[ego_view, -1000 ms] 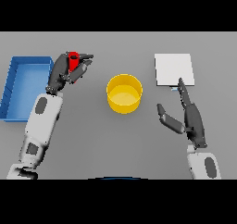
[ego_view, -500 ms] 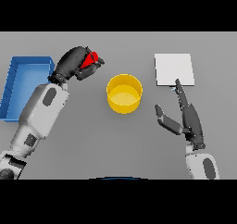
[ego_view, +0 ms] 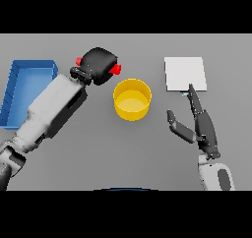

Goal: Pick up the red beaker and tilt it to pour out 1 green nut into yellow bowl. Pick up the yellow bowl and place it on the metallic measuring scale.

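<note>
Our left hand (ego_view: 100,65) is curled round the small red plastic beaker (ego_view: 114,69), so that only red tips show on either side of the dark hand; the rest is hidden in our grip. The beaker is lifted and lies roughly sideways, one red end pointing toward the round yellow bowl (ego_view: 132,100) and hanging just beside the bowl's upper-left rim. We cannot see the green nut, and the bowl's floor looks bare, so we judge the pour not yet done.

Our right hand (ego_view: 198,124) rests idle on the grey table (ego_view: 123,158), fingers straight and close together, thumb out to the side, its fingertip reaching the near edge of the flat square metallic measuring scale (ego_view: 184,73). A blue rectangular tray (ego_view: 24,87) sits at the far left.

The risk from here is aim — the mouth seems short of the bowl's opening, so a nut tipped out now could strike the rim or drop on the table. Tilting too steeply or too fast could also spill more than one nut, and since our hand hides the beaker we could not check the count.
</note>
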